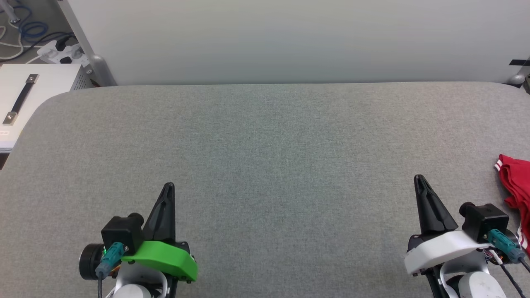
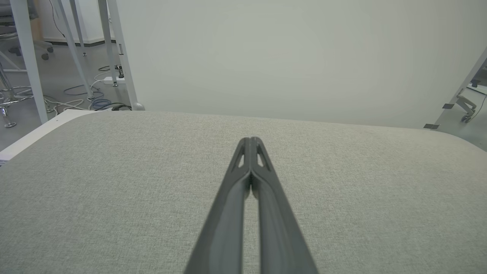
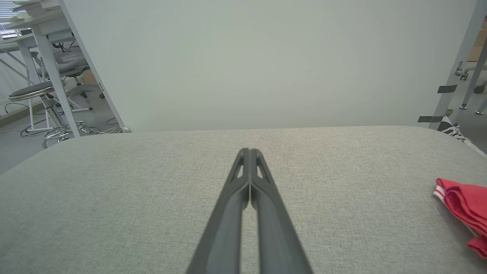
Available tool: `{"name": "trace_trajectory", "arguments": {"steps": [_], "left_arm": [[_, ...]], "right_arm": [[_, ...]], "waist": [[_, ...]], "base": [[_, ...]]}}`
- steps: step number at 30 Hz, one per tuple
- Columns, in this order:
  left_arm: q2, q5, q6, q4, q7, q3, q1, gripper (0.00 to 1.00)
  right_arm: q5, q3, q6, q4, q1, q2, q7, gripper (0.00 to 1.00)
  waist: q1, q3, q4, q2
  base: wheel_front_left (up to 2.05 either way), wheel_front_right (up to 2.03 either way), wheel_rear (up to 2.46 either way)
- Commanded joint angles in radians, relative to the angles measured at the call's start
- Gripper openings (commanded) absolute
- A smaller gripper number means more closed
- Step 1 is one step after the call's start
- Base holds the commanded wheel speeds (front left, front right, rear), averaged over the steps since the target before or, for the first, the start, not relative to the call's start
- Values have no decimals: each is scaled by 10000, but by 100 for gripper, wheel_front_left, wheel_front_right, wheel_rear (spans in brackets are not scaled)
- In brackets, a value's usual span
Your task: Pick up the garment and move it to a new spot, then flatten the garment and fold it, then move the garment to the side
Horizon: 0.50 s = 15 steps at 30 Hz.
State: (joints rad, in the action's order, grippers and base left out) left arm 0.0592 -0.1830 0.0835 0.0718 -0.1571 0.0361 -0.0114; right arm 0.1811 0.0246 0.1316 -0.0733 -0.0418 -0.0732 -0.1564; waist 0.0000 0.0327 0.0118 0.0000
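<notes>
The garment (image 1: 516, 186) is a red bunch of fabric with a red-and-white striped edge, lying at the far right of the grey table, cut off by the picture's edge. In the right wrist view the garment (image 3: 466, 207) lies low at the right. My right gripper (image 1: 419, 179) is shut and empty, a short way left of the garment, its tips (image 3: 250, 151) pressed together above the cloth surface. My left gripper (image 1: 169, 186) is at the lower left, far from the garment, also shut on nothing, its tips (image 2: 250, 140) closed.
A grey fabric-covered table (image 1: 265, 149) spans the view, with a pale wall panel (image 1: 290, 41) behind it. A white case with a black handle (image 1: 20, 99) stands off the table's left end, with cables and a power strip (image 1: 62, 51) on the floor.
</notes>
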Motion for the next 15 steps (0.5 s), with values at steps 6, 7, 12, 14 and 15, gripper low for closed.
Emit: {"name": "trace_trajectory", "arguments": {"steps": [6, 7, 12, 14, 15], "left_arm": [[-38, 250, -121, -107, 148, -48, 50, 0], [-39, 270, -130, -115, 166, -52, 50, 0], [-42, 384, -181, -159, 268, -74, 55, 0], [-44, 428, -201, -176, 309, -83, 57, 0], [-45, 448, -210, -184, 326, -87, 58, 0]], "right_arm": [[-236, -36, -4, 110, 172, 42, 161, 0], [-255, -38, -4, 117, 175, 44, 179, 0], [-369, -53, -5, 162, 193, 58, 279, 0], [-413, -59, -5, 180, 200, 63, 319, 0], [-433, -62, -5, 188, 203, 65, 336, 0]], "waist": [[0, -27, -10, 0], [0, -31, -11, 0], [0, -52, -19, 0], [0, -61, -22, 0], [0, -65, -23, 0]], "base": [[0, 0, 0], [0, 0, 0], [0, 0, 0], [0, 0, 0], [0, 0, 0]]}}
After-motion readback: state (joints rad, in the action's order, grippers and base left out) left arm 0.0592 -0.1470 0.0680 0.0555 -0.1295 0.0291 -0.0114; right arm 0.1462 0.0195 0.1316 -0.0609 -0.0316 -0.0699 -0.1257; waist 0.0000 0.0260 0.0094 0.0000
